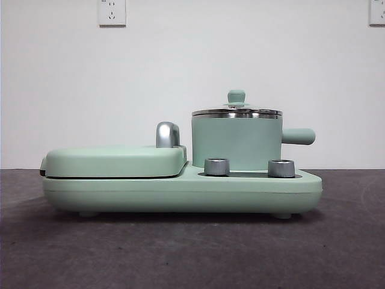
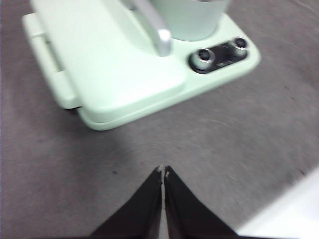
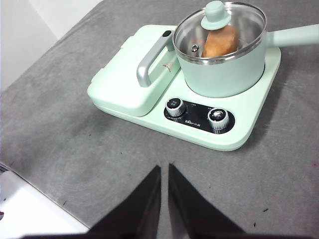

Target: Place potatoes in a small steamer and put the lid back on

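The potato [image 3: 221, 42] lies inside the small steamer [image 1: 236, 143], seen through the glass in the right wrist view as a tan-orange oval leaning against the pot's inner wall. The lid [image 3: 219, 31] sits closed on the pot, its steel rim level on the pot's rim all around, and its mint-green knob [image 1: 236, 97] stands upright at the centre. The steamer's stubby side handle [image 1: 298, 136] points to the right in the front view. The pot stands on the right-hand part of a mint-green cooking base [image 1: 180, 194], just behind two silver control knobs [image 1: 217, 167] [image 1: 281, 168] set in a dark panel [image 3: 199, 117]. Beside the pot, on the left half of the base, lies the flat mint-green griddle cover [image 1: 114, 161], shut, with a curved silver handle [image 3: 152, 62] rising at the edge nearest the pot. The base rests on a dark grey table [image 1: 192, 253], in front of a white wall [image 1: 192, 66] with an outlet [image 1: 112, 12] high up and part of another at the top right corner. Neither arm shows in the front view. The left gripper [image 2: 163, 172] hangs over bare table, well clear of the base's griddle end, its black fingers pressed together at the tips with nothing between them. The right gripper [image 3: 164, 168] hangs over the table in front of the control knobs, apart from the base, its fingers drawn nearly together with only a thin slit between them and nothing held.
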You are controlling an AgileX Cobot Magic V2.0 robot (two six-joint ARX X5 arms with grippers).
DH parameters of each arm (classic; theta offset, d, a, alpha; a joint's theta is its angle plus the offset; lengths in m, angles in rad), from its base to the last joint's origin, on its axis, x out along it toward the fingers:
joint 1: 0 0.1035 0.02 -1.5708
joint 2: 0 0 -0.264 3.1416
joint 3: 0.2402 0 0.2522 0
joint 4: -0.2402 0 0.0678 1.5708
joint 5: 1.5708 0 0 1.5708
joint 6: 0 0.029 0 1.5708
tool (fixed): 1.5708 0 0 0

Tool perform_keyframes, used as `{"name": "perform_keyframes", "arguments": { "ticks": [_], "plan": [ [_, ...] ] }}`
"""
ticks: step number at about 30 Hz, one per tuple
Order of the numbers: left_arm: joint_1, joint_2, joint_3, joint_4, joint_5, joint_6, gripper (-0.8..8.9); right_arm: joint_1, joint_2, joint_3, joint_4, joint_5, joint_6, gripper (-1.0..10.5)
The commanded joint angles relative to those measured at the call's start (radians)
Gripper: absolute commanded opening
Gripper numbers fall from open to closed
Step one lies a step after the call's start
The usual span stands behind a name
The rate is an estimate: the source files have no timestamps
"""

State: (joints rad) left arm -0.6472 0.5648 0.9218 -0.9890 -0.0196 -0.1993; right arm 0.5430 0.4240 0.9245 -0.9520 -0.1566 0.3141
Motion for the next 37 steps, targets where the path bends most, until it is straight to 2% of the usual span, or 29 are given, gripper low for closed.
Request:
{"name": "perform_keyframes", "arguments": {
  "ticks": [1,2,6,11,19,23,26,37],
  "plan": [
    [0.079,-0.05,-0.089,0.117,0.002,0.018,0.06,0.007,0.005,0.005,0.01,0.001,-0.008,0.2],
    [0.124,-0.079,-0.144,0.193,-0.008,0.07,0.06,0.007,0.005,0.005,0.01,0.001,-0.008,0.2],
    [0.305,-0.229,-0.419,0.524,-0.008,0.174,0.06,0.007,0.005,0.005,0.011,0.0,-0.008,0.2],
    [0.462,-0.404,-0.717,0.742,-0.008,0.184,0.06,0.007,0.005,0.005,0.013,0.001,-0.008,0.2],
    [0.562,-0.56,-0.897,0.769,-0.008,0.188,0.06,0.007,0.005,0.005,0.036,0.001,-0.008,0.2],
    [0.578,-0.562,-0.909,0.811,-0.008,0.187,0.06,0.007,0.005,0.005,0.037,0.0,-0.008,0.2],
    [0.578,-0.558,-0.909,0.835,-0.008,0.129,0.06,0.007,0.005,0.005,0.036,0.0,-0.008,0.2],
    [0.578,-0.56,-0.908,0.851,-0.008,0.129,0.06,0.007,0.005,0.005,0.036,0.0,-0.008,0.2]
  ]
}}
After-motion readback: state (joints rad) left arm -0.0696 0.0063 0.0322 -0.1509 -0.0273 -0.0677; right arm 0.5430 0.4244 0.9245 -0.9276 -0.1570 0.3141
